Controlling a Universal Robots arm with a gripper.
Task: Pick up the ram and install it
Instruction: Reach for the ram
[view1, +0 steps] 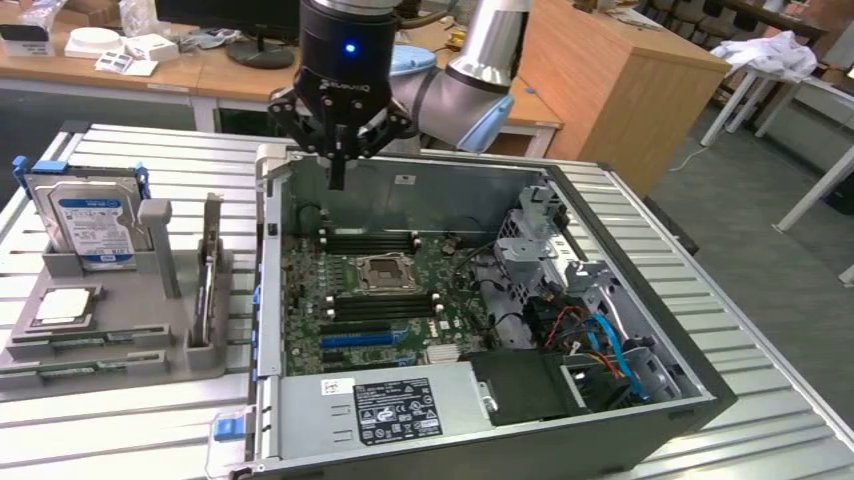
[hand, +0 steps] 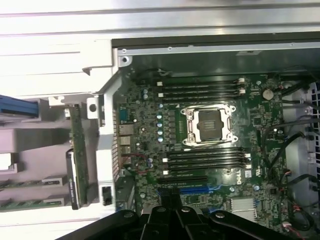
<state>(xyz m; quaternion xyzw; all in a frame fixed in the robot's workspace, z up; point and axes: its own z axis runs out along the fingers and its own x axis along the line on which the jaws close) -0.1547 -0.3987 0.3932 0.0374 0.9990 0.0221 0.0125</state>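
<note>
- Two ram (view1: 207, 290) (hand: 78, 150) sticks stand on their long edges in slots of the grey holder (view1: 158, 235), which sits on the table (view1: 134, 420) at the exterior view's left, just beside the open computer case (view1: 400, 185).
- Judging by that, the pick-up has not been done; the work is at its first step.
- The hand (view1: 339, 165) (hand: 169, 212) hangs over the far corner of the case, above the motherboard (hand: 150, 130), well apart from the ram.
- Its fingers look drawn narrow, tips close together, with nothing between them.
- The long black memory slots (view1: 378, 240) (hand: 200, 89) on either side of the processor socket (hand: 208, 125) look empty, so nothing is installed yet.
- A grasp on either stick would, I judge, call for the fingers to spread and line up across its thin top edge, then a straight lift out of the slot so it does not bind.
- The hard drive (view1: 91, 215) and the square silver chip (view1: 67, 305) share the holder and are not part of the job.
</note>
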